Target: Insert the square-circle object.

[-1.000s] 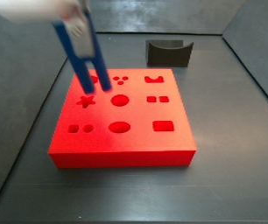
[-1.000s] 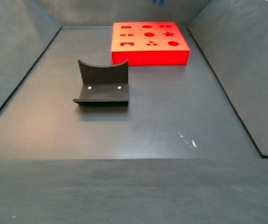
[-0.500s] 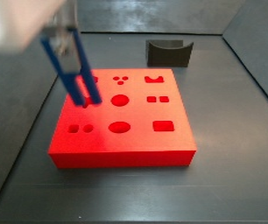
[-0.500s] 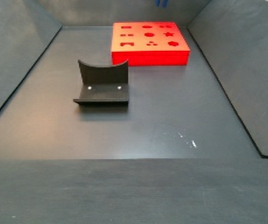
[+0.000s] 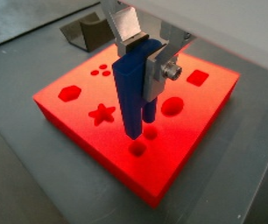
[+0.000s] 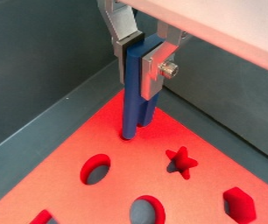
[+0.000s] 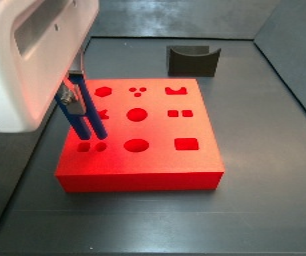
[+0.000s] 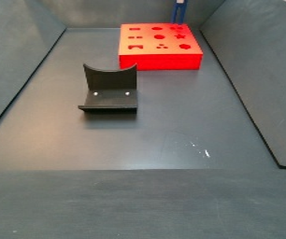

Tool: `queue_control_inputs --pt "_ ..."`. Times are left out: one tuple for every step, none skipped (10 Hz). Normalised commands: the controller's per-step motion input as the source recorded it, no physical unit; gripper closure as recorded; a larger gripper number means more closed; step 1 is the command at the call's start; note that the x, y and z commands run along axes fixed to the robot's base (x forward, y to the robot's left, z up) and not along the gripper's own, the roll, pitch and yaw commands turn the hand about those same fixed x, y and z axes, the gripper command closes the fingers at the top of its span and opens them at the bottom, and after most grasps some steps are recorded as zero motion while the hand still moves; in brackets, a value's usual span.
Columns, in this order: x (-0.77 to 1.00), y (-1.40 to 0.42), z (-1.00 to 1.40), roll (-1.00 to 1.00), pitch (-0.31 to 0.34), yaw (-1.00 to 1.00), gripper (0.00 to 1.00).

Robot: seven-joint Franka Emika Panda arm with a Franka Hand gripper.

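The dark grey floor (image 8: 146,177) carries a red block (image 7: 140,140) with shaped holes cut in its top face (star, circles, squares, a notched square and small dots among them); in a side view the block sits at the far end of the floor, well apart from the fixture (image 8: 108,91), a dark L-shaped bracket on its base plate, which also shows behind the block (image 7: 192,60); above the block's left edge hangs the gripper (image 5: 146,54), its silver plate fingers (image 6: 123,26) closed onto the square-circle object (image 5: 137,92), a long, slim, deep blue piece held upright; the piece reads as two parallel blue bars side by side in a side view (image 7: 81,118); its lower end points down at the red top face near a pair of small holes (image 5: 144,142), though whether the tip touches the block cannot be told; the blue piece shows plainly at the far edge (image 8: 180,9).
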Motion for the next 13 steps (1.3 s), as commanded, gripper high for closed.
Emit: queue_control_inputs --pt "0.15 -0.08 -0.45 -0.16 0.000 0.60 1.00" --pt "0.01 -0.09 -0.42 -0.06 -0.010 0.96 1.00" --pt "0.00 -0.23 -0.15 -0.02 -0.026 0.82 1.00" --pt "-0.02 -0.02 0.00 0.00 -0.004 0.08 1.00" --pt "0.00 0.00 0.00 0.00 0.000 0.00 1.00" --pt "0.08 0.00 -0.20 0.13 0.010 -0.37 1.00" --pt "0.04 0.00 -0.17 0.12 0.040 -0.42 1.00" --pt "0.06 0.00 0.00 0.00 0.000 -0.02 1.00" --pt "0.00 0.00 -0.03 -0.01 0.000 0.00 1.00" --pt "0.00 0.00 -0.35 -0.03 0.000 0.07 1.00" --pt "0.17 -0.05 -0.57 -0.04 0.000 0.26 1.00" --pt "0.25 -0.07 -0.61 0.00 0.047 0.23 1.00" --pt "0.27 -0.07 -0.57 0.00 0.087 0.14 1.00"
